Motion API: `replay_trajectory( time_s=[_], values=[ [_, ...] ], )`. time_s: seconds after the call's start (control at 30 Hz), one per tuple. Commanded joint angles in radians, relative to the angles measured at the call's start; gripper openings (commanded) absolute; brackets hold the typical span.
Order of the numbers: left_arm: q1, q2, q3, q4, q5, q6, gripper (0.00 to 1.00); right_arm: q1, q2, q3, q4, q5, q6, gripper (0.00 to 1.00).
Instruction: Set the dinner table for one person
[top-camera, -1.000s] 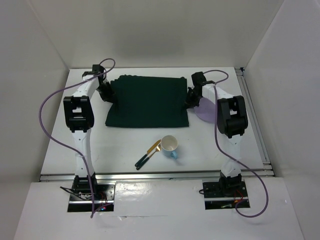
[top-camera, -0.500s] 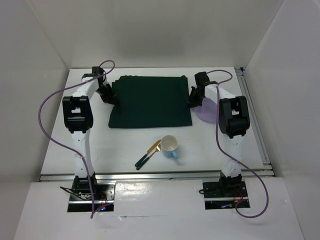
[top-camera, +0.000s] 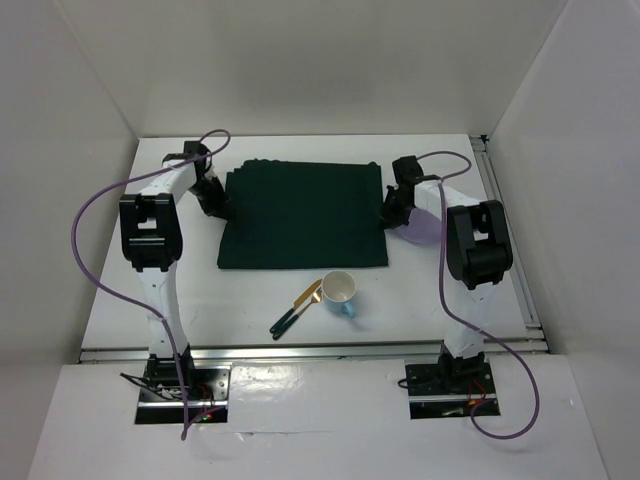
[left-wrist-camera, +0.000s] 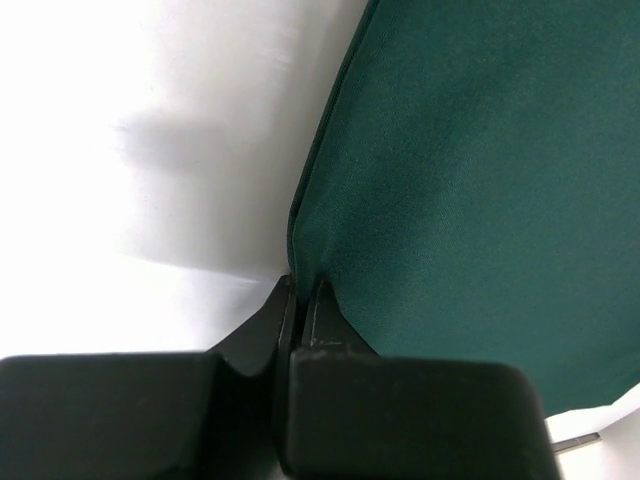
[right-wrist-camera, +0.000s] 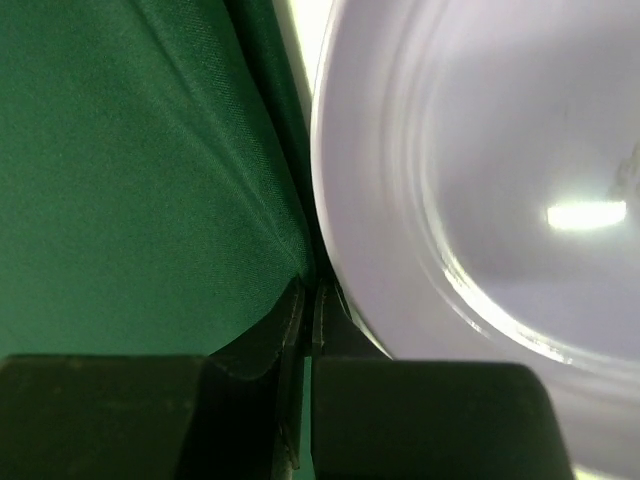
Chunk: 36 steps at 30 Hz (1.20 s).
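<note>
The dinner table (top-camera: 250, 300) fills the middle of the overhead view, white and flat, and the dark green placemat (top-camera: 300, 215) lies on its upper half. Over the last second the mat has slid lower in the frame and a little to the right, and the ripples along its upper edge have stayed. Both arms came down with it: the left gripper (top-camera: 215, 200) has its jaws pressed together on the mat's left edge, and the right gripper (top-camera: 393, 207) pinches the right edge the same way, just beside the rim of the lavender plate (top-camera: 428, 225). The mat's lower edge now sits near the cup (top-camera: 339, 290), with the cutlery (top-camera: 295, 310) a little further down. I judge that the mat is close to its final place, while plate, cup and cutlery are not yet set on it
</note>
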Motion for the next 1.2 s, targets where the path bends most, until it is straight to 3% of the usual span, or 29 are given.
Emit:
replay_trajectory(
  time_s=[0.0, 0.1, 0.23, 0.3, 0.37, 0.5, 0.57, 0.6, 0.73, 0.87, 1.17],
  values=[
    [-0.005, -0.062, -0.007, -0.029, -0.031, 0.036, 0.01, 0.018, -0.060, -0.036, -0.007, 0.037, 0.004, 0.00],
    [-0.005, -0.088, -0.019, -0.038, -0.049, 0.036, 0.08, 0.018, -0.060, -0.024, -0.018, 0.037, 0.004, 0.00],
    [-0.005, -0.134, -0.028, -0.050, -0.071, 0.045, 0.19, 0.018, -0.089, 0.037, -0.038, 0.005, 0.004, 0.23],
    [-0.005, -0.172, -0.028, -0.061, -0.081, 0.045, 0.28, 0.027, -0.118, 0.085, -0.058, -0.021, 0.004, 0.28],
    [-0.005, -0.198, -0.028, -0.080, -0.092, 0.054, 0.33, 0.027, -0.141, 0.125, -0.067, -0.034, 0.004, 0.42],
    [-0.005, -0.246, -0.028, -0.089, -0.092, 0.054, 0.33, 0.027, -0.220, 0.215, -0.125, -0.017, 0.004, 0.67],
    [-0.005, -0.260, -0.019, -0.099, -0.103, 0.054, 0.36, 0.009, -0.266, 0.235, -0.154, 0.025, 0.013, 0.73],
    [-0.005, -0.260, -0.019, -0.115, -0.103, 0.054, 0.36, 0.008, -0.285, 0.235, -0.165, 0.040, 0.013, 0.73],
    [-0.005, -0.296, -0.019, -0.124, -0.189, 0.054, 0.56, -0.118, -0.388, 0.084, -0.187, 0.120, 0.060, 0.84],
    [-0.005, -0.388, -0.074, -0.089, -0.215, 0.045, 0.72, -0.284, -0.475, -0.122, -0.131, 0.022, 0.060, 0.85],
    [-0.107, -0.565, -0.197, -0.067, -0.120, 0.054, 0.72, -0.439, -0.429, -0.338, 0.037, -0.150, 0.117, 0.77]
  ],
)
